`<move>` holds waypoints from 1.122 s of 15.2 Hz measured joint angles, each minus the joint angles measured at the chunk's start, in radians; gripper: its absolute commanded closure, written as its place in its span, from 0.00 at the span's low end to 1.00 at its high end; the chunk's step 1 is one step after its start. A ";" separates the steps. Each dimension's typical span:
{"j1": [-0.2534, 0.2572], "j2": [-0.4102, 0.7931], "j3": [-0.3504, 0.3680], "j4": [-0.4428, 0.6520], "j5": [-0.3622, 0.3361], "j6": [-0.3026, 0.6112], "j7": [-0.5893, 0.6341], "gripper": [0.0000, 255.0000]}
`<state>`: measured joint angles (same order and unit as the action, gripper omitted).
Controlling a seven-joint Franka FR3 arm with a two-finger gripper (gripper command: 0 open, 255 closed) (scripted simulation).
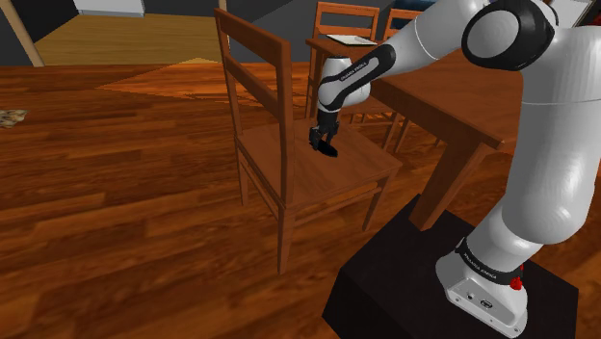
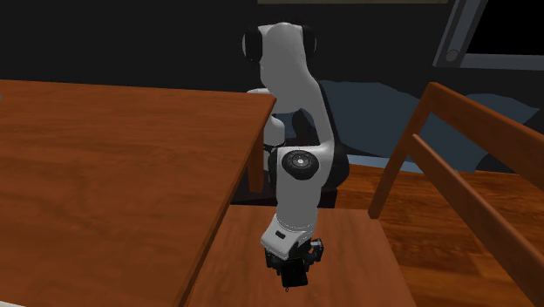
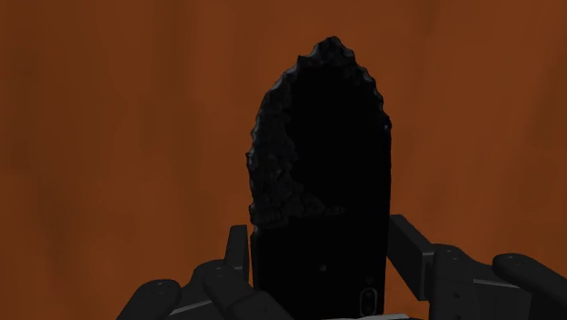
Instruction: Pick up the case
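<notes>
Where the white arm [image 1: 433,43] bends down at the centre of the shoulder view, its end effector [image 1: 325,143] sits low over the seat of a wooden chair [image 1: 289,183], in front of the left end of the brown table [image 1: 462,116]. Its two black fingers [image 3: 409,250] are clamped on the case [image 3: 318,155], a dark, rough-edged slab jutting beyond them against the seat's wood. Whether it touches the seat, I cannot tell.

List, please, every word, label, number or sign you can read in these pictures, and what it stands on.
Nothing can be read for certain.
Pale lettering on the forearm's dark band: too small to read.
Pale lettering on the dark band above the base: too small to read.
The case: no writing shows.
</notes>
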<state>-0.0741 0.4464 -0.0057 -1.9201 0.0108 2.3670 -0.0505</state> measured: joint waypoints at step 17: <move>0.001 -0.073 0.000 0.022 -0.001 -0.095 0.003 1.00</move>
<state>-0.0730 0.3738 -0.0061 -1.8985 0.0094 2.2718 -0.0479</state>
